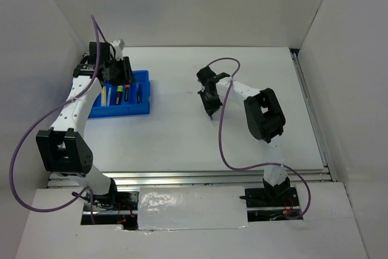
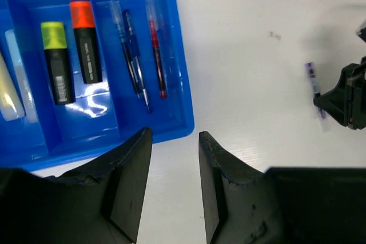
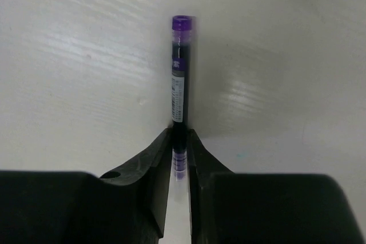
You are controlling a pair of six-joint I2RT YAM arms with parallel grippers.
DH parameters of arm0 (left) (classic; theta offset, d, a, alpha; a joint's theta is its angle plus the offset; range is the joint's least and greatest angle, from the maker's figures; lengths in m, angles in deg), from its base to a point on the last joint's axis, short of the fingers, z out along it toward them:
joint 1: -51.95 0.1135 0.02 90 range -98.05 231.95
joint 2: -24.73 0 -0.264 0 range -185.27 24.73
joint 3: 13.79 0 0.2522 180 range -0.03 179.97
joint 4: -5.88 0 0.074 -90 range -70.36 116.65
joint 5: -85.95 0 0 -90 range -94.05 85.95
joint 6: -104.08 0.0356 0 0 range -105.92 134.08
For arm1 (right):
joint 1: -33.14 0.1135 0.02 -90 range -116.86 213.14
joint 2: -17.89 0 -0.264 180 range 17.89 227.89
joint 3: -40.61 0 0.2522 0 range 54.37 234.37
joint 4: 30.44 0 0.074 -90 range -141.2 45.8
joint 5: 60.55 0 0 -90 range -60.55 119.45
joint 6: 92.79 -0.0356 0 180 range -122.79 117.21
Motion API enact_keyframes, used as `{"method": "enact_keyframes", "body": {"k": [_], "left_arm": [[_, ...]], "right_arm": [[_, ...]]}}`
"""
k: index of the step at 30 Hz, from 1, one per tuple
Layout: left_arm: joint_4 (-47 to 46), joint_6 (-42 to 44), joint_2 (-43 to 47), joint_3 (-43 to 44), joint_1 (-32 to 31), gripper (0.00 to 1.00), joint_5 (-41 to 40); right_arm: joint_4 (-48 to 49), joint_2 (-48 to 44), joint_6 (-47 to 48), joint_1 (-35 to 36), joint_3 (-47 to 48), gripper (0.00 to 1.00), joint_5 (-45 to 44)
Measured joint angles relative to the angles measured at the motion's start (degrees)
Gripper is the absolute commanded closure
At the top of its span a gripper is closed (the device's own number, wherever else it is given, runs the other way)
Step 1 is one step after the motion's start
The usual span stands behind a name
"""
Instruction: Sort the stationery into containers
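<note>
The blue tray (image 1: 145, 78) sits at the far left of the table. In the left wrist view the tray (image 2: 178, 84) holds a yellow-capped highlighter (image 2: 57, 64), an orange-capped highlighter (image 2: 84, 41), a blue pen (image 2: 132, 55), a red pen (image 2: 156, 50) and pale bars (image 2: 8, 87) in separate compartments. My left gripper (image 1: 119, 70) hangs over the tray; in its own view the left gripper (image 2: 174, 138) is open and empty. My right gripper (image 1: 210, 108) is at mid-table, shut on a purple pen (image 3: 180, 78) near its lower end (image 3: 180, 132). I cannot tell whether the pen touches the table.
White walls enclose the table on the left, back and right. A metal rail (image 1: 309, 101) runs along the right edge. Purple cables (image 1: 221, 125) loop off both arms. The right gripper and its pen (image 2: 313, 81) show at the right of the left wrist view.
</note>
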Motion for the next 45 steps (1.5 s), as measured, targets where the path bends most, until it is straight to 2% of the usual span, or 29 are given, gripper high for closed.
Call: {"method": "enact_keyframes", "body": {"k": [2, 5, 10, 14, 19, 23, 28, 34, 45], "left_arm": [[-1.11, 2.75, 1.22, -1.64, 0.83, 0.49, 3.80], [-2.51, 7.72, 3.58, -4.46, 2.51, 0.49, 12.11], [-4.81, 17.94, 8.28, -9.40, 3.69, 0.49, 23.67], [-5.42, 30.25, 13.92, -15.45, 0.42, 0.48, 27.85], [-3.48, 52.04, 23.45, -24.65, -12.26, 0.46, 28.83], [-1.70, 63.10, 29.03, -30.27, -19.82, 0.45, 27.28], [-0.44, 74.31, 31.28, -33.38, -27.65, 0.44, 22.56], [0.85, 81.00, 30.69, -33.14, -32.48, 0.45, 20.02], [1.14, 84.78, 27.12, -31.74, -35.28, 0.50, 18.10]], "right_arm": [[0.15, -0.85, 0.81, -0.17, -1.42, 0.90, 0.57], [0.72, -2.40, 2.49, -0.33, -3.98, 1.00, 1.81], [1.05, -4.50, 5.66, -0.72, -6.93, 1.00, 6.45], [-0.66, -6.91, 10.21, -1.01, -9.01, 1.00, 14.71], [-4.55, -12.96, 16.55, -1.22, -8.33, 1.00, 31.01], [-8.44, -15.04, 20.04, -0.92, -6.36, 1.00, 42.84], [-17.86, -13.35, 26.45, 0.24, -3.48, 1.00, 54.53], [-27.89, -9.35, 34.14, 3.80, -0.92, 1.00, 62.14], [-31.93, -9.20, 37.09, 6.69, -0.07, 1.00, 65.44]]}}
